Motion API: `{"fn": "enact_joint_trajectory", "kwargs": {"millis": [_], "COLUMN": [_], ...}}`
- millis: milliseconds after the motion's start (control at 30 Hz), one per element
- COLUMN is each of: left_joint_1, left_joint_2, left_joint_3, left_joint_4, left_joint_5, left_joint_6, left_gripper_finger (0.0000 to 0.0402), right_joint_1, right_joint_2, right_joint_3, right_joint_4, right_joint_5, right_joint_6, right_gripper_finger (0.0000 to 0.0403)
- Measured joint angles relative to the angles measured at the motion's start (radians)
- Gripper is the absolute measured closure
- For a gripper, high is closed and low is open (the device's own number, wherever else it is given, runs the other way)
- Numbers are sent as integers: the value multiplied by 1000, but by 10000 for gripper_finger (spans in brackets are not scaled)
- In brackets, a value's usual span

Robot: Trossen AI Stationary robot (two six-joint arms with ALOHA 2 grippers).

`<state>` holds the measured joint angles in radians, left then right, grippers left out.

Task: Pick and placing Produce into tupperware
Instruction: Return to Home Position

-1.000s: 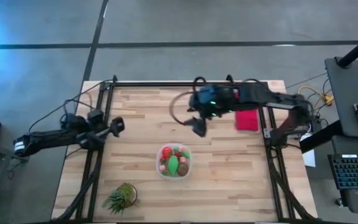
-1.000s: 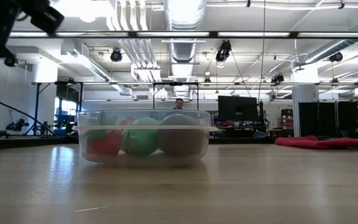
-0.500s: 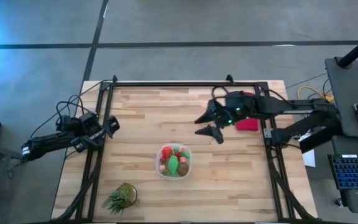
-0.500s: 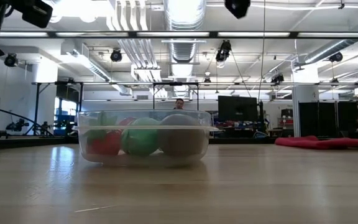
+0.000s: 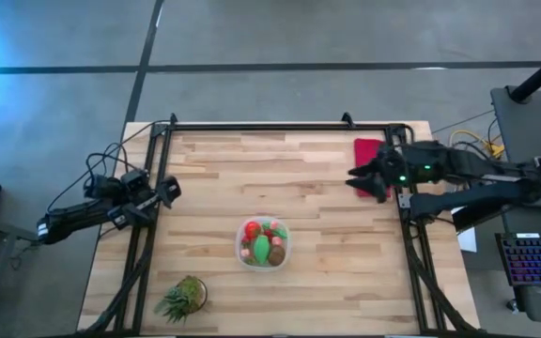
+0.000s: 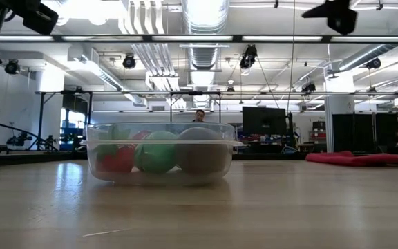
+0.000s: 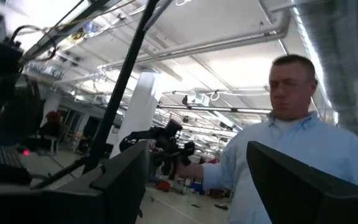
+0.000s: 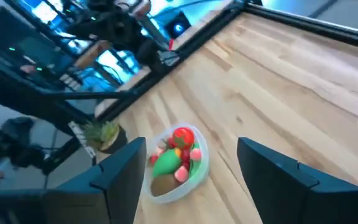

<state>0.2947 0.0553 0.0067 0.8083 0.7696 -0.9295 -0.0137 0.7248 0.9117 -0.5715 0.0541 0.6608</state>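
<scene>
The produce [image 5: 263, 246] lies piled inside the tupperware [image 5: 241, 252], near the front middle of the table [image 5: 346, 282]. The right gripper [image 5: 364, 182], fingers apart and empty, hangs over the red cloth [image 5: 368, 150] at the right edge. If it goes low there, it may drag the cloth. The left gripper [image 5: 169, 191], also apart, waits at the left edge.

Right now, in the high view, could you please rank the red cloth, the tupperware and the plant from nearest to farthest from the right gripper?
1. Red cloth, partly under the right gripper, by the table's right edge.
2. Tupperware, mid-table.
3. Plant, the picture's lower-left corner.
</scene>
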Motion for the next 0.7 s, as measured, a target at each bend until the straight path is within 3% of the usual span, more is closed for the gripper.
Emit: {"fn": "enact_joint_trajectory", "kwargs": {"millis": [100, 267, 700], "left_joint_1": [0, 0, 5], "left_joint_2": [2, -12, -26], "left_joint_3": [0, -1, -1], "left_joint_4": [-53, -101, -197], "left_joint_5": [-19, 16, 35], "left_joint_6": [-39, 19, 96], "left_gripper_finger": [146, 146, 146], "right_joint_1": [21, 28, 28], "right_joint_2": [-98, -217, -446], "right_joint_3": [-51, -147, -445], "right_joint_4": [33, 83, 272], "right_joint_5": [-6, -30, -85], "right_joint_6": [-90, -269, -307], "right_gripper_finger": [157, 158, 154]}}
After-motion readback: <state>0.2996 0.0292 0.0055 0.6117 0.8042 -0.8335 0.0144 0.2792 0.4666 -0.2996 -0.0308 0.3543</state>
